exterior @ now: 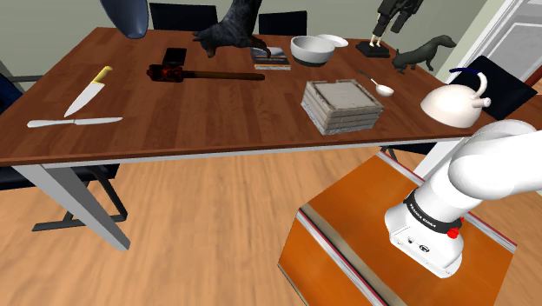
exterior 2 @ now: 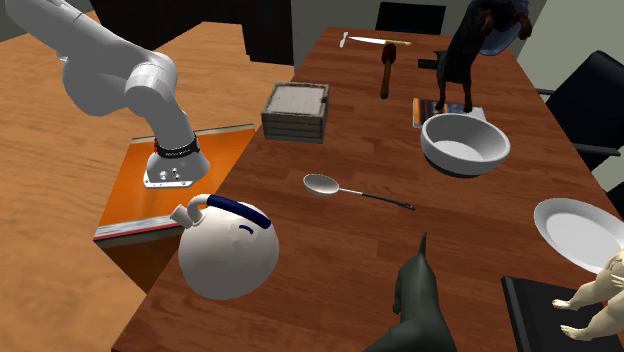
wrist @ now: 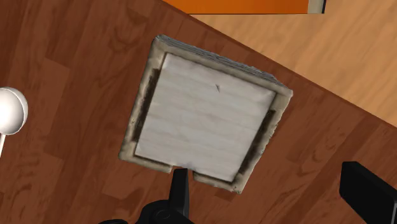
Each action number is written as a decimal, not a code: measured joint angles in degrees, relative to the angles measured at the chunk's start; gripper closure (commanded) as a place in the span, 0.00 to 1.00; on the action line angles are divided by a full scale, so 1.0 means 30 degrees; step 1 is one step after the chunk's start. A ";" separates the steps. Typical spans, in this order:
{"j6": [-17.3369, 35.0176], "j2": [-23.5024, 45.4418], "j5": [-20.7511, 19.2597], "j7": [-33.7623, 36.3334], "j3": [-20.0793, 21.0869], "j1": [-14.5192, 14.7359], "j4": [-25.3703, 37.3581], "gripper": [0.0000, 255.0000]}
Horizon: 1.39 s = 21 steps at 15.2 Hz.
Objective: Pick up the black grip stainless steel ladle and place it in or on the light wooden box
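Wrist view — fingers (wrist: 180,191) spread apart and empty, pale box (wrist: 203,118) just ahead, ladle (wrist: 11,111) well aside — untouched

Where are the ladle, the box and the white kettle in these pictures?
ladle (exterior 2: 321,184): second exterior view, its bowl.
box (exterior 2: 296,101): second exterior view, its pale top panel.
white kettle (exterior 2: 228,250): second exterior view, its round body.

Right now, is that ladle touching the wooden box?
Apart. In the second exterior view the ladle lies on the table, with a strip of bare wood between its bowl and the box.
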 measured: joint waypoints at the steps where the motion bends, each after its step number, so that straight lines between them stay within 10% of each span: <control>1: 0.0000 0.0000 0.0000 0.0000 0.0000 0.0000 0.0000 0.00; 21: 0.5725 0.9388 -0.0008 -0.2682 -0.5259 -0.2366 0.2244 0.00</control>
